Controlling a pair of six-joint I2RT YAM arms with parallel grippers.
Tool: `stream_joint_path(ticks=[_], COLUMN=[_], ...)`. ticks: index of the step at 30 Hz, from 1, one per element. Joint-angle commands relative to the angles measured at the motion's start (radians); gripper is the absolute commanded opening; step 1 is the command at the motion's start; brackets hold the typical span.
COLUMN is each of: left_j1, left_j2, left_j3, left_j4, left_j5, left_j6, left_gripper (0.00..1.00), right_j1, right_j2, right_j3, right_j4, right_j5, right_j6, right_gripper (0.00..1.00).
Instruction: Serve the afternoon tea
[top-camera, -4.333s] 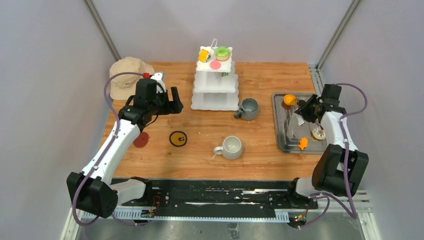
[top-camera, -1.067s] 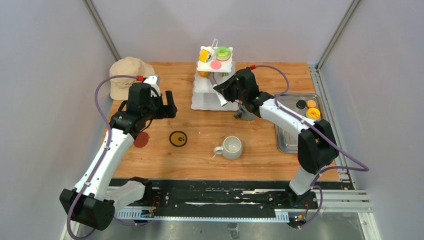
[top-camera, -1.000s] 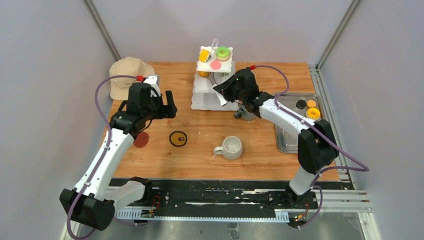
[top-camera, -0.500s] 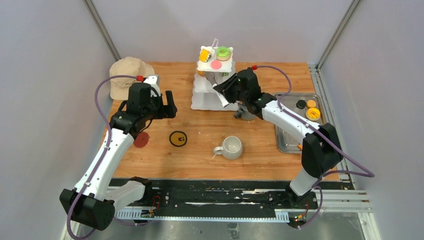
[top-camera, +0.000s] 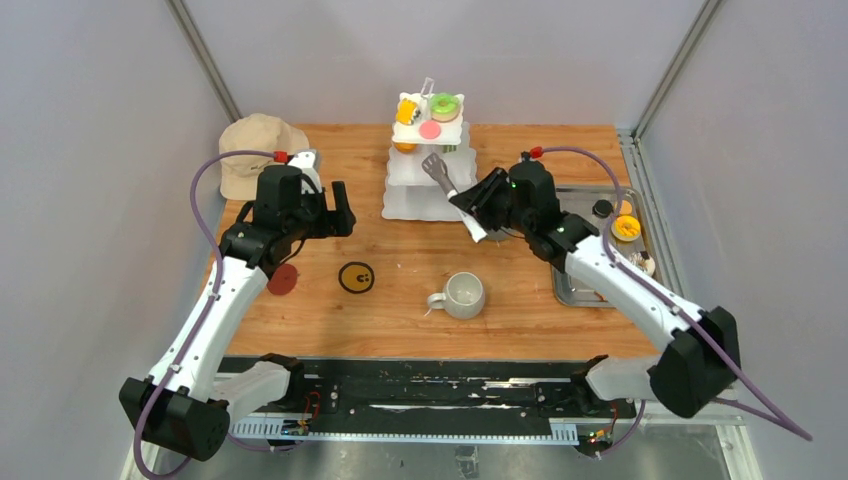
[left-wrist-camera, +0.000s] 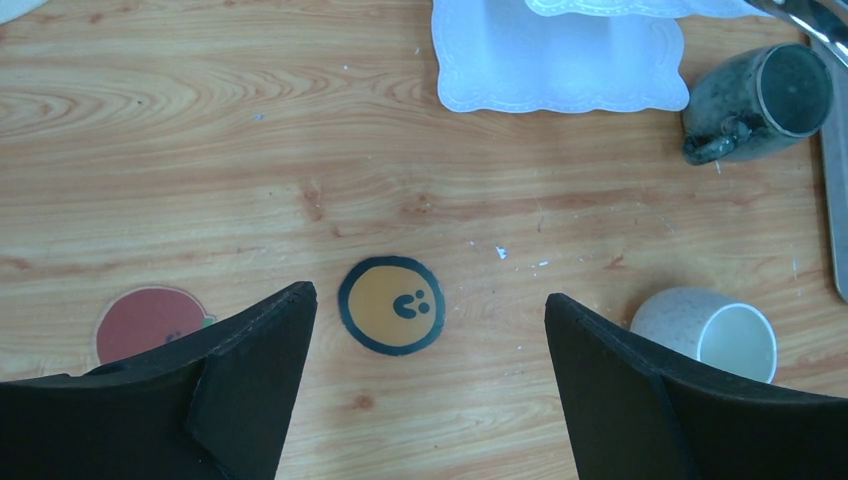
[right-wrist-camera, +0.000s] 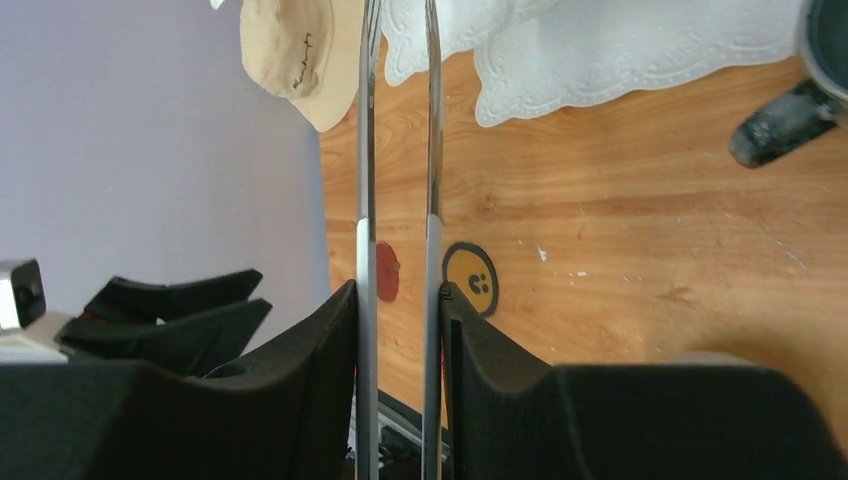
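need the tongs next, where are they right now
In the top view the tongs sit right of centre, gripped by the right gripper, with their tips at the middle tier of the white stand.

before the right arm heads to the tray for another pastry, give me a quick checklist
1. Grip on the tongs: ok, right gripper is clamped on both arms.
2. Tong tips empty: ok, nothing shows between them in the top view.
3. Tips clear of the stand: cannot tell, they overlap its middle tier from above.
4. Orange pastry resting on the middle tier: ok.
5. Pastries left on the tray: ok, a yellow ring shows.
6. Left gripper out of the way: ok, open over the table's left side.
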Motion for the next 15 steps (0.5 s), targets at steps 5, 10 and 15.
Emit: stream_joint_path(ticks=[5, 10, 15], left_j1=[-0.007, -0.007, -0.007], left_j2=[0.002, 0.021, 0.057], left_j3=[-0.002, -0.009, 0.000], left_j4=[0.047, 0.074, 0.092], left_j5=[0.023, 0.048, 0.073], left_j6=[-0.018, -0.038, -0.043], left_gripper=[0.89, 0.89, 0.89], right_j1=[0.011, -0.025, -0.190], right_j2=[-0.334, -0.544, -0.594], right_j3=[-0.097, -0.115, -0.070], right_j4=[-0.373, -0.683, -0.894], right_j5=[0.163, 0.492, 0.607], right_j6=[-0.267, -0.352, -0.437], right_gripper=[0.23, 0.21, 0.22])
